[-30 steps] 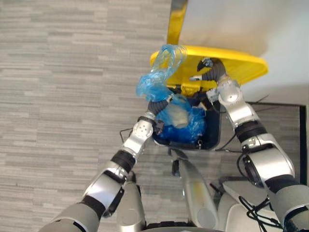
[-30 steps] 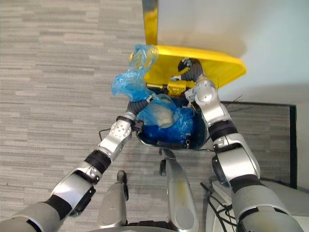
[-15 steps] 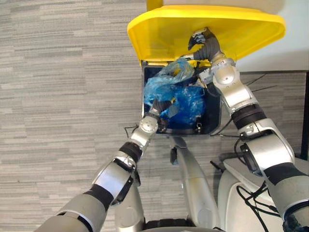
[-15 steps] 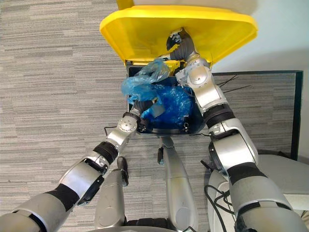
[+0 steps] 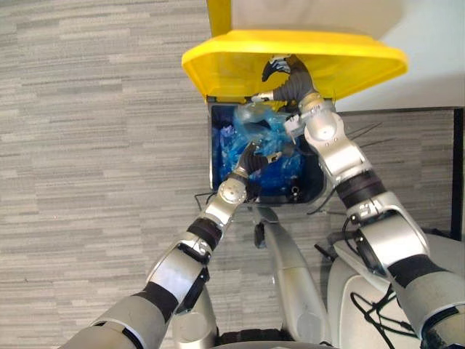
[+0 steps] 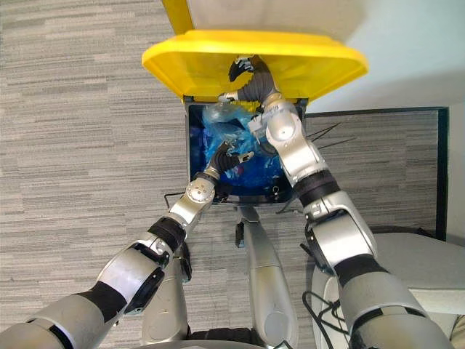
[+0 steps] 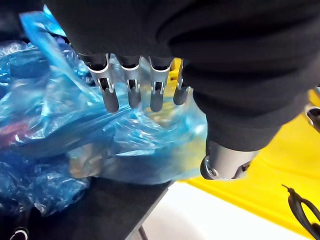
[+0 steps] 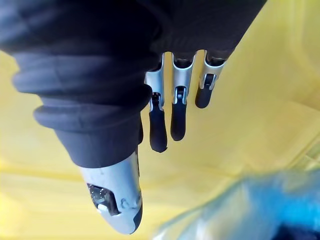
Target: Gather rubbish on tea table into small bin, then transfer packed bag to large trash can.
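The packed blue plastic bag (image 5: 256, 129) lies inside the large dark trash can (image 5: 213, 156), crumpled among more blue film. My left hand (image 5: 251, 158) hovers just above it, open, and the left wrist view has its straight fingers (image 7: 131, 91) over the bag (image 7: 75, 125) with nothing pinched. The can's yellow lid (image 5: 218, 65) stands raised behind the opening. My right hand (image 5: 285, 76) is up against the lid's underside, with spread, slightly curved fingers (image 8: 175, 112) in front of the yellow plastic (image 8: 260, 90).
Grey plank floor (image 5: 87, 145) spreads to the left of the can. A white wall (image 5: 429, 43) rises behind it, with a yellow upright strip (image 5: 218, 13) at the top. A dark frame edge (image 6: 442, 174) runs down the right.
My left hand brought the blue bag down from above the rim into the can and let it go, its fingers straightening. The right hand kept the lid up. The camera shifted.
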You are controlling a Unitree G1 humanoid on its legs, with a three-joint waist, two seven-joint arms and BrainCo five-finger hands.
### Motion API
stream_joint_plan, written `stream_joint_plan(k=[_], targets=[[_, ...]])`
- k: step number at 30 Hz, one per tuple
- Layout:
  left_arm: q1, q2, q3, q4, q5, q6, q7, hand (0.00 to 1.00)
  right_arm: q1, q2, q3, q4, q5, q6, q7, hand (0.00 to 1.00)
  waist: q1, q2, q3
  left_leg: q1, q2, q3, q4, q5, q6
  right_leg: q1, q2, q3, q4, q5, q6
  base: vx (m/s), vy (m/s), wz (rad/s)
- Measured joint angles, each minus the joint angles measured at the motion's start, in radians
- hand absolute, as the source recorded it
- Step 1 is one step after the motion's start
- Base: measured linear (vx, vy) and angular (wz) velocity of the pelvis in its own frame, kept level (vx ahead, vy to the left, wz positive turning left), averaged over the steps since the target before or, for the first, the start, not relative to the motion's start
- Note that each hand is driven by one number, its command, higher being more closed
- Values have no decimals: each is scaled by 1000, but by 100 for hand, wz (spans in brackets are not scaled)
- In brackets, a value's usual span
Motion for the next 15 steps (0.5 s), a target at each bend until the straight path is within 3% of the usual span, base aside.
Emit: stream_joint_plan(k=[5, 6, 8, 10, 11, 12, 13, 14, 15], targets=[[212, 104, 57, -64, 9, -2, 0, 0, 362, 32, -84, -47, -60, -5, 1, 0, 15, -20, -62, 51, -23, -48, 18, 8, 11, 109, -38, -43, -29, 8, 1, -6, 62, 36], [264, 124, 73, -83, 7, -4, -1, 0, 429, 46, -96, -49, -74, -5, 5, 0, 19, -33, -72, 69, -41, -47, 24, 6, 26, 126, -51, -37, -24, 19, -12, -30, 150, 14], [355, 161, 108, -115, 1, -5, -2, 0, 520, 67, -101, -50, -85, -5, 9, 0, 23, -62, -92, 94, -80, -33, 26, 5, 46, 141, -77, -12, -21, 33, 6, -70, 157, -5], [494, 201, 173, -158, -16, -4, -20, 0, 646, 78, -107, -77, -114, -12, 31, 0, 31, -81, -105, 130, -117, 9, 60, -3, 85, 200, -100, 14, -82, 75, 47, -155, 208, -33], [594, 217, 219, -207, -29, -4, -26, 0, 716, 79, -107, -98, -129, -16, 53, 0, 38, -81, -119, 147, -102, 49, 62, -2, 118, 232, -109, 5, -130, 57, 108, -193, 186, -61], [642, 217, 243, -230, -33, -4, -33, 0, 748, 79, -108, -106, -139, -20, 63, 0, 50, -75, -129, 150, -94, 74, 59, -1, 124, 211, -115, -13, -92, 20, 106, -232, 154, -81], [714, 228, 293, -240, -49, -2, -47, 0, 804, 79, -113, -108, -155, -31, 86, 0, 52, -68, -146, 152, -70, 90, 56, 2, 131, 165, -121, -26, 104, -11, 17, -211, 108, -53], [764, 236, 331, -241, -62, 0, -60, 0, 865, 81, -128, -106, -158, -33, 105, 0, 49, -57, -155, 167, -59, 89, 27, 23, 138, 161, -127, -27, 288, -45, -11, -169, 88, -27], [807, 244, 343, -250, -70, 0, -68, 0, 919, 86, -141, -100, -168, -34, 121, 0, 48, -50, -176, 176, -56, 89, -2, 48, 129, 170, -133, -23, 400, -76, -12, -68, 10, 0]])
